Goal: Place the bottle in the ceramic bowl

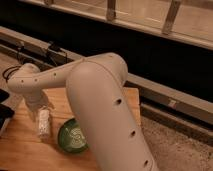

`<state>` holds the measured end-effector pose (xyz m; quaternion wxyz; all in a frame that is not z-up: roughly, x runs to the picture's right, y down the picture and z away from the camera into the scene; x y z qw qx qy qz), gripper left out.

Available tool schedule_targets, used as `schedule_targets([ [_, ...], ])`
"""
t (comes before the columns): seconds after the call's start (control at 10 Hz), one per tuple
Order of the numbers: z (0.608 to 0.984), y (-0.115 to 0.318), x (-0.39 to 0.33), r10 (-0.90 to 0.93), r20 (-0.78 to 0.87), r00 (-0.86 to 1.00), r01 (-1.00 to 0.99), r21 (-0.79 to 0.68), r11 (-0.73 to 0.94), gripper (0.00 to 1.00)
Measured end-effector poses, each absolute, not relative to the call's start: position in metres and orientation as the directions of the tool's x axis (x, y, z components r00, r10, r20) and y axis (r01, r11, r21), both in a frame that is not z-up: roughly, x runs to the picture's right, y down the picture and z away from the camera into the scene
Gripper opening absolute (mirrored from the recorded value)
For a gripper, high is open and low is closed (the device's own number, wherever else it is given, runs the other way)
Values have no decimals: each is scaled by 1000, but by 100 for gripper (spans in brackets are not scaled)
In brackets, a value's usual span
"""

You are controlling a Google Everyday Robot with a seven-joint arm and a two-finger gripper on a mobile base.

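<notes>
The white bottle (44,124) lies on its side on the wooden table (30,152), lengthwise toward me, just left of the green ceramic bowl (73,136). The bowl shows its pale swirl marks; its right side is hidden behind my large cream arm (105,110). My gripper (42,106) hangs from the wrist directly above the far end of the bottle, close to it or touching it; I cannot tell which. The bottle rests on the table, outside the bowl.
A dark object (5,114) sits at the table's left edge. A metal ledge with cables (52,50) runs behind the table. Speckled floor (175,150) lies to the right past the table's edge.
</notes>
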<state>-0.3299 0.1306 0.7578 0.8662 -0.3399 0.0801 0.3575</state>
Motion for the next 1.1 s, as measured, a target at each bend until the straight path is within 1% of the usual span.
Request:
schedule_targets([
  [0.3, 765, 145, -347, 567, -319, 759, -622, -612, 488, 65],
  [0.5, 767, 145, -355, 587, -245, 772, -576, -660, 482, 65],
  [1.1, 765, 147, -355, 593, -240, 768, -578, -658, 483, 65],
])
